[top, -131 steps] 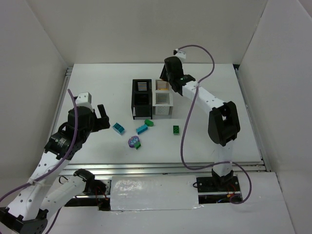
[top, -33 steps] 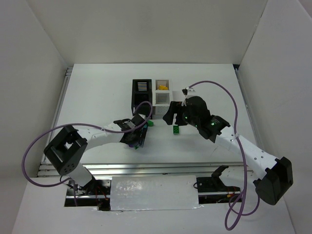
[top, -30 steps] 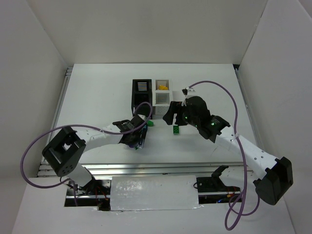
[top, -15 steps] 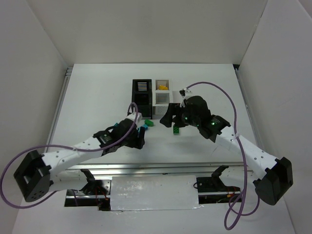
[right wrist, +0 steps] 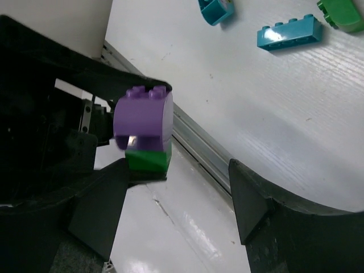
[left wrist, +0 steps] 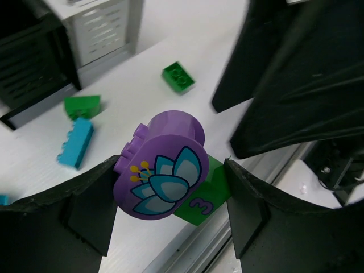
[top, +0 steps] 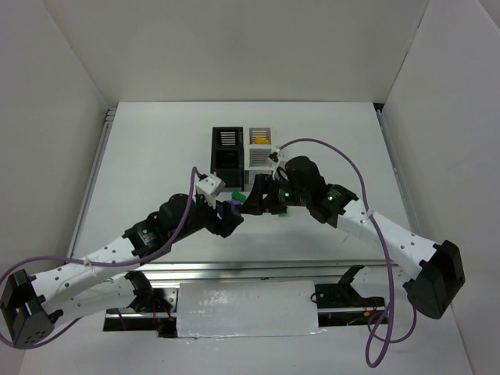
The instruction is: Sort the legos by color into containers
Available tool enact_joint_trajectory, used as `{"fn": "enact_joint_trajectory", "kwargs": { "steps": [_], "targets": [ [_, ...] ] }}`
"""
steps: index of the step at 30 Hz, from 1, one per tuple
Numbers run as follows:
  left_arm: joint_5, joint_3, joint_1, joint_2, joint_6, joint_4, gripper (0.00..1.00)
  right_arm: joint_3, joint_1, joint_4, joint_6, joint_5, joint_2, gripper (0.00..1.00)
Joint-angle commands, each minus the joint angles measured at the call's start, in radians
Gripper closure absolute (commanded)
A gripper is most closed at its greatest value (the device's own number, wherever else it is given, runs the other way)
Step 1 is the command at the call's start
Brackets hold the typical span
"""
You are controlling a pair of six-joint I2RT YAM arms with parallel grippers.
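Well, from above, the white table (top: 156,156) has walls on three sides and a metal rail (top: 297,268) along its near edge. Wide bare stretches lie left, right and at the back, but both arms crowd together at the middle front. The left gripper (top: 226,212) is clamped on a purple lego (top: 229,207), held off the table. The right gripper (top: 258,195) hangs just beside it, its jaws hard to read from here. Just behind stand the containers (top: 227,148): four boxes, two black on the left and two white on the right, with a yellow piece (top: 260,140) in the far white one.

Through the left wrist camera the purple lego is round, printed with a flower, and stuck on a green block (left wrist: 200,200) marked 3. The fingers (left wrist: 79,210) pinch it from both sides. Below lie two loose greens, a green brick (left wrist: 178,77) and a green wedge (left wrist: 83,106), and one teal-blue brick (left wrist: 75,143). The containers are cut off at the top left; the right arm blocks the upper right.

Through the right wrist camera, that gripper's own fingers stand apart with the purple lego, still held by the left gripper, at their tips. Beyond I count one whole teal-blue brick and one teal piece (right wrist: 216,10) cut by the top edge.
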Motion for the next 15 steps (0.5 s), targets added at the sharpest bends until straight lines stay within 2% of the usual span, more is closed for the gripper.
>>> {"fn": "enact_joint_trajectory", "kwargs": {
  "steps": [1, 13, 14, 15],
  "targets": [
    [0.118, 0.014, -0.022, -0.007, 0.094, 0.128, 1.00, 0.024, 0.010, 0.055, 0.058, -0.011, -0.001, 0.23],
    [0.090, 0.035, -0.098, 0.030, 0.174, 0.130, 1.00, 0.077, 0.099, 0.009, 0.027, -0.014, 0.048, 0.27],
    [0.090, 0.037, -0.099, 0.035, 0.177, 0.128, 1.00, 0.070, 0.104, 0.015, 0.024, -0.014, 0.041, 0.29],
    [0.090, 0.037, -0.101, 0.039, 0.177, 0.128, 1.00, 0.061, 0.107, 0.036, 0.020, -0.023, 0.025, 0.37]
  ]
}}
